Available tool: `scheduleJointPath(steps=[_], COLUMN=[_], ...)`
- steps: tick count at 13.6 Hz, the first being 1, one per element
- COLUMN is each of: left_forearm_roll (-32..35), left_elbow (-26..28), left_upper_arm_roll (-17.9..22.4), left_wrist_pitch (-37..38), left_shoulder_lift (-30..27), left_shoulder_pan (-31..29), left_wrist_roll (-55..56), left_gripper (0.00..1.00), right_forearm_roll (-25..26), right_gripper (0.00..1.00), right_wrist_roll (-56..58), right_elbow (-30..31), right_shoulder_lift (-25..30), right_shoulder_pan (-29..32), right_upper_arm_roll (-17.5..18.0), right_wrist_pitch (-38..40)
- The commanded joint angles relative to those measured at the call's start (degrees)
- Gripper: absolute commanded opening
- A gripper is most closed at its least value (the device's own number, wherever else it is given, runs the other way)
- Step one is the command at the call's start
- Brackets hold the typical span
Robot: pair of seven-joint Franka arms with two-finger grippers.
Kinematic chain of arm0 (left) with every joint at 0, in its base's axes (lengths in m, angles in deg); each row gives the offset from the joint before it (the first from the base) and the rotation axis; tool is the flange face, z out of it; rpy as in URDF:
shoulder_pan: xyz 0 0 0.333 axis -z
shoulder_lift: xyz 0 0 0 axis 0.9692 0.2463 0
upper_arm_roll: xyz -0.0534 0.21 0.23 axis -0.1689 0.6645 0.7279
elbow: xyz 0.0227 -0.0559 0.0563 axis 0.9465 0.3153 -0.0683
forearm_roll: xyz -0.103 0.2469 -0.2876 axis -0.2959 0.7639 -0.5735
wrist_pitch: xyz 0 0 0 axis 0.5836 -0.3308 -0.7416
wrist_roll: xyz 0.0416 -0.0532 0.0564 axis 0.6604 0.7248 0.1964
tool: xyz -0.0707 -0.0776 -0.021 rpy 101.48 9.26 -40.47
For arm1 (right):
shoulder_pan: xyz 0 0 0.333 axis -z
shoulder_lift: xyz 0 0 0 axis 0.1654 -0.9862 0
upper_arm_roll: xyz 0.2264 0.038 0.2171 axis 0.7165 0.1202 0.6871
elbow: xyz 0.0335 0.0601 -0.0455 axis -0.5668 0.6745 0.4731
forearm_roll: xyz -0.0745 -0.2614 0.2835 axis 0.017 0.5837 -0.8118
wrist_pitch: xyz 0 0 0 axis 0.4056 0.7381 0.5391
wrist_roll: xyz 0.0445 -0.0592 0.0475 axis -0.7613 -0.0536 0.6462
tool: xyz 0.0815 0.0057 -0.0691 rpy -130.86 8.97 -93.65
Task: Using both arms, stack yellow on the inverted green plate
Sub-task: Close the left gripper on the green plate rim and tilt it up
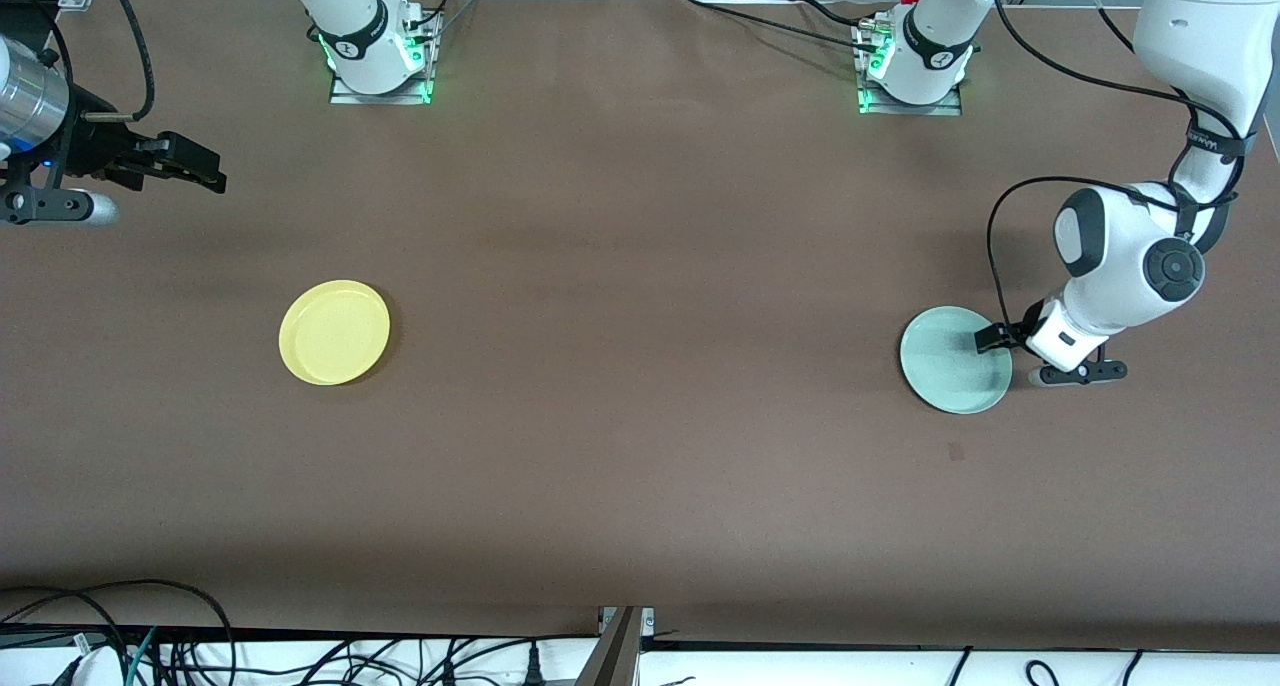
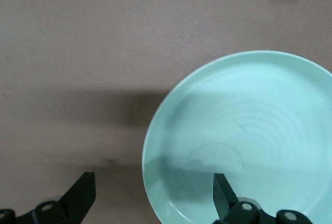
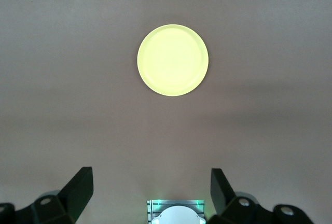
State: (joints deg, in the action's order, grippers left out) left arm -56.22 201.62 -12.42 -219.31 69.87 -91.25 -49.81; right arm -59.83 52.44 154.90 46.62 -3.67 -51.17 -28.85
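at the left arm's end of the brown table [image 1: 640, 266] you have the green plate [image 1: 950, 361], round, smooth and glossy, lying rim up with faint concentric rings and a thin scratch on its flat floor [image 2: 244, 141]. your left gripper [image 1: 993, 339] is low over the plate's edge on the side toward that end of the table, fingers spread wide, one black finger [image 2: 223, 193] over the plate's inside and the other [image 2: 83, 193] over bare table. the yellow plate [image 1: 334, 332] sits well apart toward the right arm's end, also rim up, a matte pale disc with a shallow raised lip [image 3: 173, 60]. your right gripper [image 1: 190, 166] hangs high over the table near that end, waiting, its fingers [image 3: 80, 187] apart and empty.
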Motion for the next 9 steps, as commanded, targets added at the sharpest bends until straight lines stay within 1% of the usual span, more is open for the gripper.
scheduleJointPath(steps=[1, 3, 4, 5, 6, 7, 8, 9], left_forearm_roll=[1.15, 1.15, 1.15, 1.15, 1.23, 1.15, 1.15, 1.23], left_elbow=[-1.64, -2.6, -2.69, -2.69, -2.78, -2.87, -3.22, -3.74], left_upper_arm_roll=[-0.33, -0.33, -0.33, -0.33, -0.33, -0.33, -0.33, -0.33], left_wrist_pitch=[0.1, -0.08, 0.09, 0.44, 0.45, 0.45, 0.45, 0.45], left_shoulder_lift=[1.7, 2.85, 3.21, 3.21, 3.21, 3.21, 3.21, 3.64], left_shoulder_pan=[-0.66, -1.19, -0.84, -0.58, -0.49, -0.4, -0.22, -0.22], left_wrist_roll=[-0.31, -0.48, -0.48, -0.48, -1.01, -1.19, -1.19, -1.54], left_gripper=[1.0, 1.0, 0.79, 0.49, 0.31, 0.16, 0.05, 0.0], right_forearm_roll=[0.57, 0.57, 0.57, 0.57, 0.57, 0.57, 0.57, 0.57], right_gripper=[1.0, 1.0, 1.0, 1.0, 1.0, 1.0, 1.0, 1.0], right_wrist_roll=[0.01, 0.01, -0.07, -0.16, -0.16, -0.16, -0.16, -0.16], right_elbow=[-0.48, -0.48, -0.48, -0.48, -0.48, -0.48, -0.48, -0.39], right_shoulder_lift=[0.42, 0.42, 0.42, 0.42, 0.42, 0.42, 0.42, 0.42], right_shoulder_pan=[-0.16, -0.16, -0.16, -0.16, -0.16, -0.16, -0.16, -0.16], right_upper_arm_roll=[-0.09, -0.09, -0.09, 0.0, 0.0, 0.0, 0.0, 0.0], right_wrist_pitch=[0.95, 0.95, 0.95, 0.95, 0.95, 0.95, 0.95, 0.95])
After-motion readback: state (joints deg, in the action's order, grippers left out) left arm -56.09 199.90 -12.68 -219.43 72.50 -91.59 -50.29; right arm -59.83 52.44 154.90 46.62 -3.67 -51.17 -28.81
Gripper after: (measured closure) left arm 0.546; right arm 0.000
